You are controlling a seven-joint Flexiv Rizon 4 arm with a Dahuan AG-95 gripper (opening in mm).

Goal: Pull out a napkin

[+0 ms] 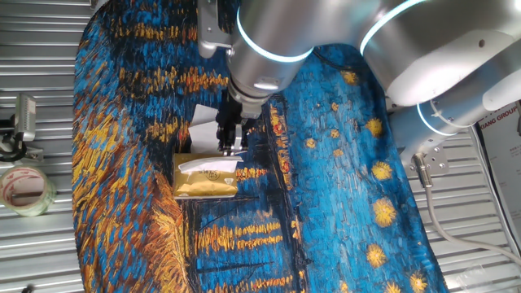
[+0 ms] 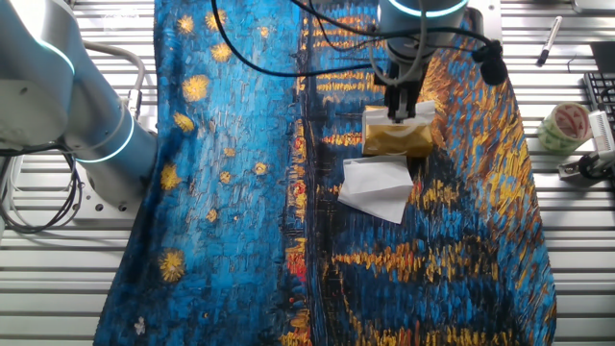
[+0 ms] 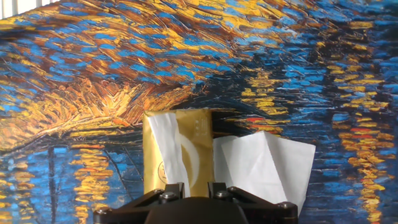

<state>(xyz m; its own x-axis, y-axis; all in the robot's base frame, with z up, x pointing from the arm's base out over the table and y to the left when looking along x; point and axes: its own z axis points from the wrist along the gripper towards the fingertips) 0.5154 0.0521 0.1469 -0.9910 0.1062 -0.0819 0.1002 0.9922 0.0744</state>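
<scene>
A gold tissue pack [image 1: 207, 185] [image 2: 394, 142] [image 3: 196, 143] lies flat on the painted cloth. The napkin [image 1: 203, 166] [image 3: 163, 146] pokes out of the pack's top as a creased white strip; its edge [image 2: 424, 112] also shows beside the fingers. My gripper [image 1: 230, 149] [image 2: 403, 113] [image 3: 196, 186] hangs over the pack's end. Its two fingers stand a little apart, and the gold pack shows through the gap. I see nothing held between them. Whether the tips touch the napkin is unclear.
A flatter loose white sheet [image 1: 202, 124] [image 2: 377, 187] [image 3: 264, 163] lies on the cloth right beside the pack. A tape roll [image 1: 24, 189] [image 2: 565, 125] and a pen [image 2: 550, 38] rest on the slatted metal table off the cloth.
</scene>
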